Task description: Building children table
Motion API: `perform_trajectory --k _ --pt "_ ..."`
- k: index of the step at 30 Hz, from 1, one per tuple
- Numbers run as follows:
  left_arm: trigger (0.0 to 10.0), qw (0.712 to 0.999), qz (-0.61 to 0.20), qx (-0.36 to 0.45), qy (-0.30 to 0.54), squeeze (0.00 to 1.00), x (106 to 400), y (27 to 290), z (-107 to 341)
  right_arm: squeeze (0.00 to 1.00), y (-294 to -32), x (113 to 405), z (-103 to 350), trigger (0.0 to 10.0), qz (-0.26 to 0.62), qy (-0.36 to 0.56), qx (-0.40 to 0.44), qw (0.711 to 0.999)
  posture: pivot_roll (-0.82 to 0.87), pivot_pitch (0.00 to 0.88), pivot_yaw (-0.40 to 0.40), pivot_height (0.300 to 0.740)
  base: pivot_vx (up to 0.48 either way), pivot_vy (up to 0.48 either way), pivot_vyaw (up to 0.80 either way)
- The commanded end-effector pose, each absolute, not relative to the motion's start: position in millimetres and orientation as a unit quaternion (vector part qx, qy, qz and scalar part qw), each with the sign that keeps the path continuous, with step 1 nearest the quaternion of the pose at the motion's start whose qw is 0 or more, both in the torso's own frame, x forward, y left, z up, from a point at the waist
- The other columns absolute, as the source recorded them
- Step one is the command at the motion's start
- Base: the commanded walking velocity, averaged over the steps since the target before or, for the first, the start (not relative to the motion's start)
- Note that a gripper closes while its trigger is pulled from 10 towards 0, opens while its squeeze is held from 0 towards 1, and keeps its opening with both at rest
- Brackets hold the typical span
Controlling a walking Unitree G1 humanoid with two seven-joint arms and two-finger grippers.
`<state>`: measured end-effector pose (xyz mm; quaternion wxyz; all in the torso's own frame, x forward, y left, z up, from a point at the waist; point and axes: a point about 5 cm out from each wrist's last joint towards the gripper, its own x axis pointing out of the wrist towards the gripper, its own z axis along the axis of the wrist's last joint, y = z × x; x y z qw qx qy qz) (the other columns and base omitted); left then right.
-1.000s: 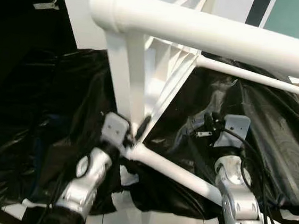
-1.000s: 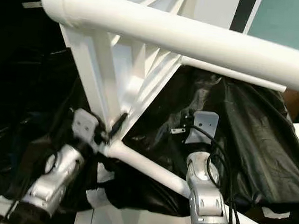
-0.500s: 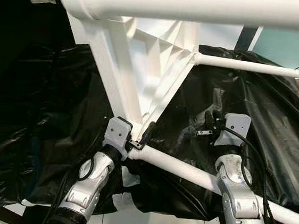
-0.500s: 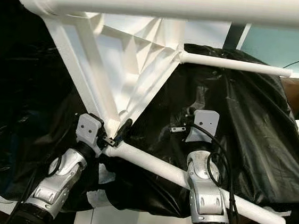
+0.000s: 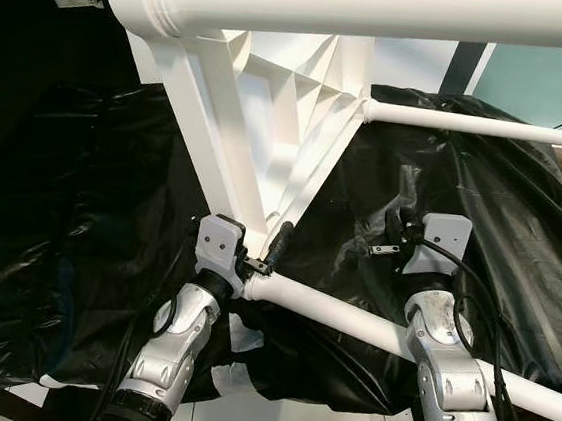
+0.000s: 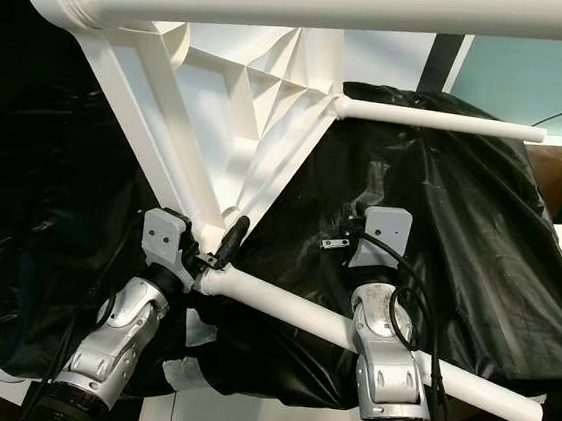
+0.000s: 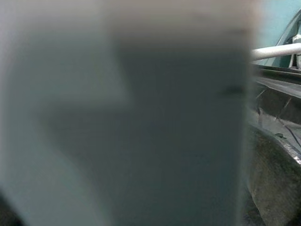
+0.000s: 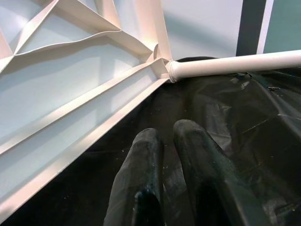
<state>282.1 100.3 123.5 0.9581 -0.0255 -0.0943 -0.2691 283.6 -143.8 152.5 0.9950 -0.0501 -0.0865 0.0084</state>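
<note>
white plastic table frame (image 5: 270,119) looks stiff and light; best held by its leg (image 5: 350,318). left end effector (image 5: 261,259) clamps the corner joint. right end effector (image 8: 164,155) closed, holding nothing

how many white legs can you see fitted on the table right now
3: one leg crosses the top nearest the camera, one runs along the far side over the black sheet, one by the left gripper. Others may be hidden.

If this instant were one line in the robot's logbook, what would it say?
left end effector: at corner where table leg joins white table frame | right end effector: shut, over black plastic sheet, touching nothing | table on its side
</note>
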Motion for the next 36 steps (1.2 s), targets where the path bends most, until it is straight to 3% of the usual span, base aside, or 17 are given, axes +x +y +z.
perform_trajectory --k 1,20,36 --pt "10.0 0.960 -0.265 -0.031 -0.084 0.00 284 104 121 0.00 -143 285 148 10.0 0.011 -0.075 -0.048 0.996 0.03 0.000 0.022 0.740 0.000 0.000 0.00" --pt "10.0 0.955 -0.280 -0.045 -0.090 0.00 287 93 125 0.00 -142 285 147 10.0 0.019 -0.070 -0.050 0.996 0.03 0.000 0.015 0.740 0.000 0.000 0.00" --pt "10.0 0.952 -0.268 -0.037 -0.142 0.00 290 102 144 0.00 -138 291 148 10.0 0.030 -0.075 -0.049 0.996 0.06 0.000 -0.002 0.740 0.000 0.000 0.00"
